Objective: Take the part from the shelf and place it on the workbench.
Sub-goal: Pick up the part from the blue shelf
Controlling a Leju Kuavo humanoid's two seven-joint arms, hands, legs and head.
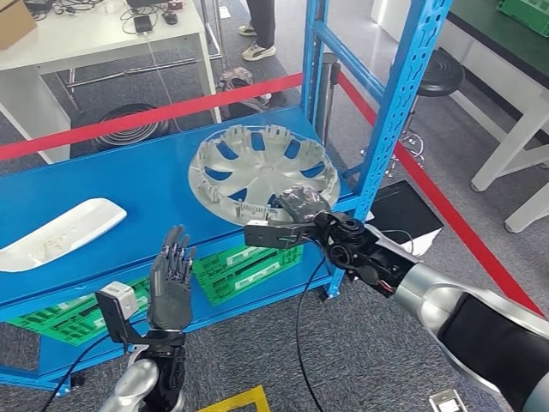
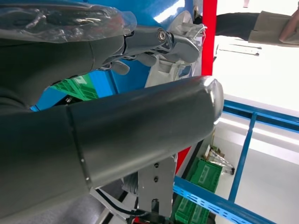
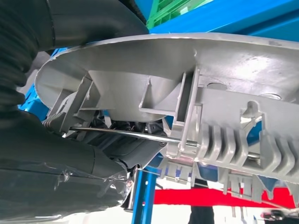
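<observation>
Grey plastic wheel cover [image 1: 264,172] lies flat on the blue shelf [image 1: 129,193], its near rim clamped by the right hand [image 1: 303,206], apparently to lift it, while the left hand [image 1: 171,279] waits with fingers spread, holding nothing.

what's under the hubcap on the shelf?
The hubcap lies inner side up on the blue shelf, which shows through its openings. The right hand grips its near rim, fingers reaching beneath. Green crates sit one level lower; the rest is covered.
</observation>
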